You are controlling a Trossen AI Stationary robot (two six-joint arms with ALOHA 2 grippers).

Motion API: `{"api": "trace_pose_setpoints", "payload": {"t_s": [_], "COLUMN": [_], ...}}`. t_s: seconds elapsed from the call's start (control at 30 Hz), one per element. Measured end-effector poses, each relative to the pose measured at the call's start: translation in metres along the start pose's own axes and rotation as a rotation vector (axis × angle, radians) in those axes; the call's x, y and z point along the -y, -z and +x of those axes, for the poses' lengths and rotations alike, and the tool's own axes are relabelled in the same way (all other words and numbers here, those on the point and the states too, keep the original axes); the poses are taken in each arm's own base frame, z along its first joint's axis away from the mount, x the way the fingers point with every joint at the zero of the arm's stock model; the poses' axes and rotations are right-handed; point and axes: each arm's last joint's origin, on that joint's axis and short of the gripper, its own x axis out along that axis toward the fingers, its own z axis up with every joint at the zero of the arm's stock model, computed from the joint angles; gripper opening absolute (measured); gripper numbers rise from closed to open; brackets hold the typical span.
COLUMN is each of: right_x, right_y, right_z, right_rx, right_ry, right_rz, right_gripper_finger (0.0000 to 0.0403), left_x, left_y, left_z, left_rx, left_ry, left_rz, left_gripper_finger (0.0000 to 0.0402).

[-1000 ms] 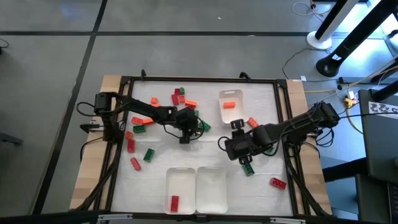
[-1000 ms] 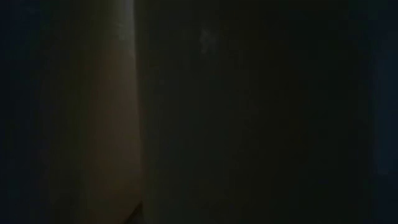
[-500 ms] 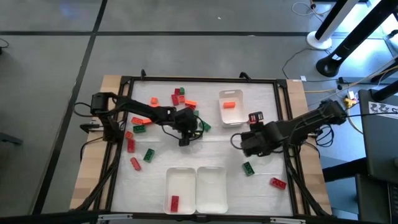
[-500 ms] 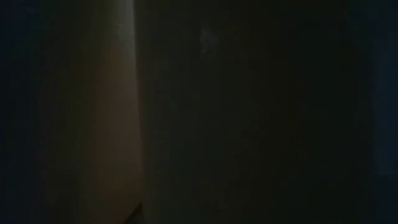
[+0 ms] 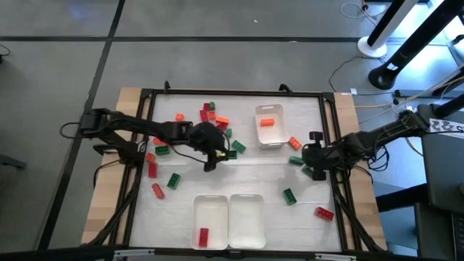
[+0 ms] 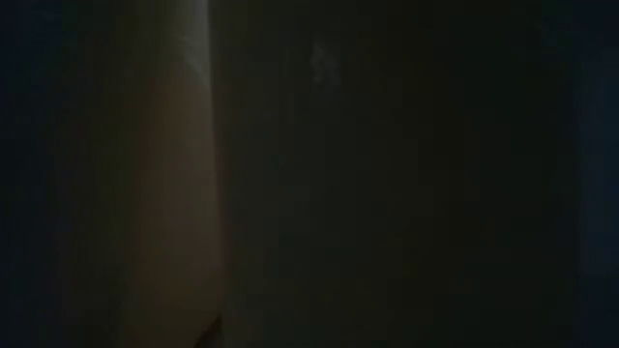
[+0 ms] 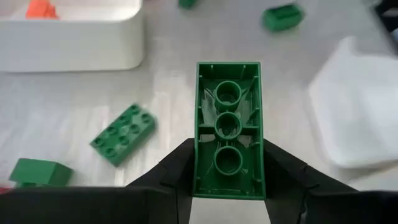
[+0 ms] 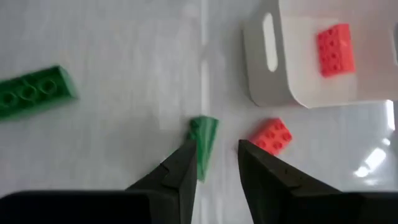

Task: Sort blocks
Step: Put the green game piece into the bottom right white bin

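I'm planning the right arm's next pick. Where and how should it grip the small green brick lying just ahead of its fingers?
Probably across the small green plastic brick's two long flat sides, coming straight down from above. It lies narrow between the open right gripper's fingers, with bare table on both sides; an orange brick sits close by.

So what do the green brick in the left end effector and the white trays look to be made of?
Green brick: apparently glossy moulded plastic, with hollow underside tubes and thin ribs showing. White tray: likely smooth plastic too, given its rounded rim and soft sheen, though the look leaves that open.
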Motion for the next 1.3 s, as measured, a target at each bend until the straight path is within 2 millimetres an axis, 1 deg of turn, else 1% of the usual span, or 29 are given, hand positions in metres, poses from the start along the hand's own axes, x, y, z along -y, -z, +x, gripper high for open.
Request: {"api": "trace_pose_setpoints", "payload": {"t_s": [0.13, 0.2, 0.3, 0.4, 0.67, 0.77, 0.87, 1.0, 1.17, 1.3], "right_x": [0.001, 0.001, 0.000, -0.001, -0.004, -0.006, -0.008, -0.010, -0.013, -0.015], "right_y": [0.005, 0.005, 0.003, 0.002, -0.002, -0.004, -0.006, -0.008, -0.009, -0.010], "right_z": [0.002, 0.002, 0.004, 0.006, 0.015, 0.019, 0.023, 0.029, 0.036, 0.040], "right_rx": [0.005, 0.005, 0.007, -0.008, -0.042, -0.065, -0.085, -0.117, -0.152, -0.177], "right_ry": [0.004, 0.001, 0.002, 0.011, 0.084, 0.088, 0.095, 0.104, 0.114, 0.116], "right_rz": [-0.001, -0.001, 0.012, 0.026, 0.005, 0.002, 0.032, 0.024, 0.010, 0.002], "right_gripper_finger": [0.0117, 0.0117, 0.0125, 0.0148, 0.0243, 0.0261, 0.0265, 0.0260, 0.0253, 0.0253], "left_x": [0.020, 0.030, 0.048, 0.068, 0.122, 0.135, 0.143, 0.151, 0.153, 0.149], "left_y": [-0.007, -0.008, -0.003, 0.005, 0.020, 0.024, 0.021, 0.009, 0.004, 0.007], "left_z": [-0.018, -0.022, -0.025, -0.025, -0.033, -0.036, -0.036, -0.025, 0.008, 0.035], "left_rx": [0.053, 0.061, 0.023, -0.034, -0.084, -0.091, -0.015, 0.163, 0.319, 0.372], "left_ry": [0.049, 0.075, 0.121, 0.172, 0.314, 0.341, 0.311, 0.317, 0.300, 0.277], "left_rz": [0.010, 0.029, 0.059, 0.075, 0.069, 0.070, 0.091, 0.193, 0.331, 0.344], "left_gripper_finger": [0.0130, 0.0130, 0.0130, 0.0130, 0.0132, 0.0139, 0.0146, 0.0148, 0.0149, 0.0149]}}
